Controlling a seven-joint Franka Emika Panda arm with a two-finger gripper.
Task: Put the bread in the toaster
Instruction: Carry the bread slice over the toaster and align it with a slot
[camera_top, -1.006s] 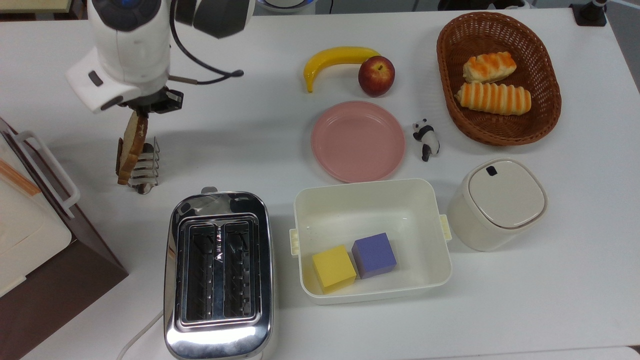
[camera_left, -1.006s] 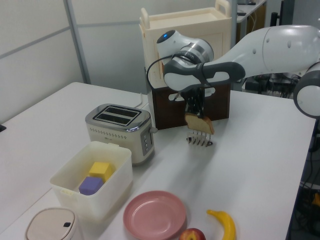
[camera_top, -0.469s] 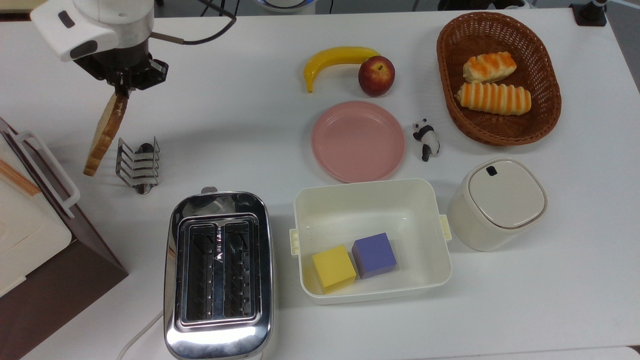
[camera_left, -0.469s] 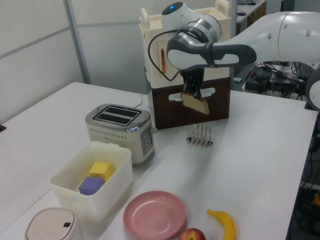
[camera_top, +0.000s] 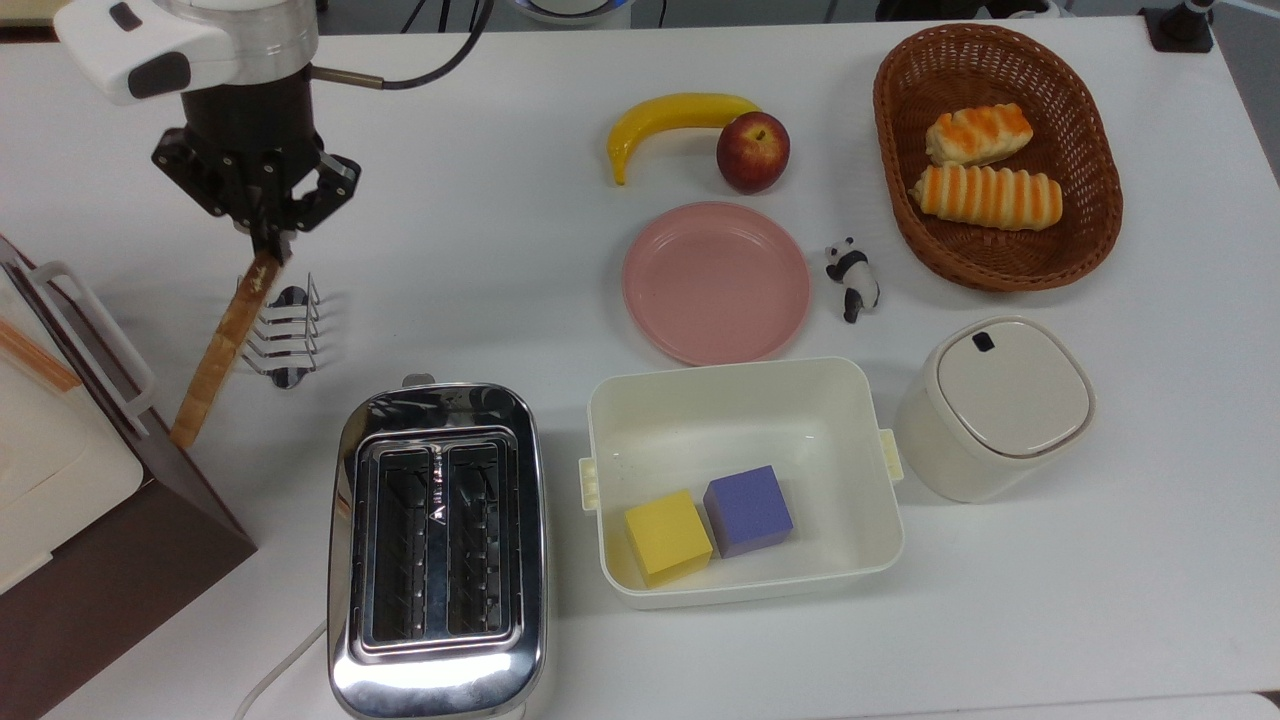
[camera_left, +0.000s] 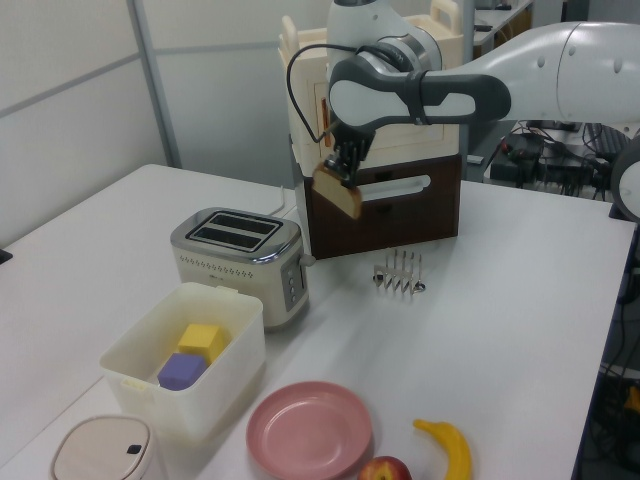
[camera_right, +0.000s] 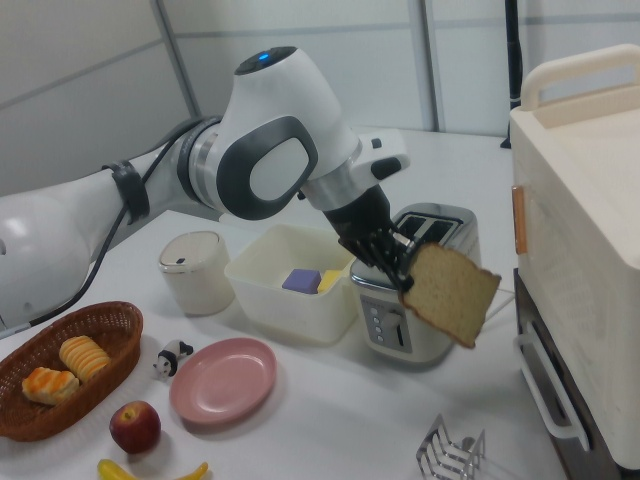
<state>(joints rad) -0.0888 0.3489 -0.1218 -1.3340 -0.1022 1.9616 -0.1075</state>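
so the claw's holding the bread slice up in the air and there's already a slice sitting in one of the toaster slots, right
Not quite. The claw does hold the bread in the air, clear of the toast rack, but the toaster has nothing in it: the top view looks straight down into both slots and shows bare wire grids and no slice.

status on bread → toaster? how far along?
Done: the flat light-golden bread slice is gripped by the pincer and hangs in the air, clear of the small wire toast rack. In hand: carrying it; in the left view it hangs above and to the right of the shiny chrome two-slot toaster. Left: line it up over a slot, lower it in, release. Both slots look empty.
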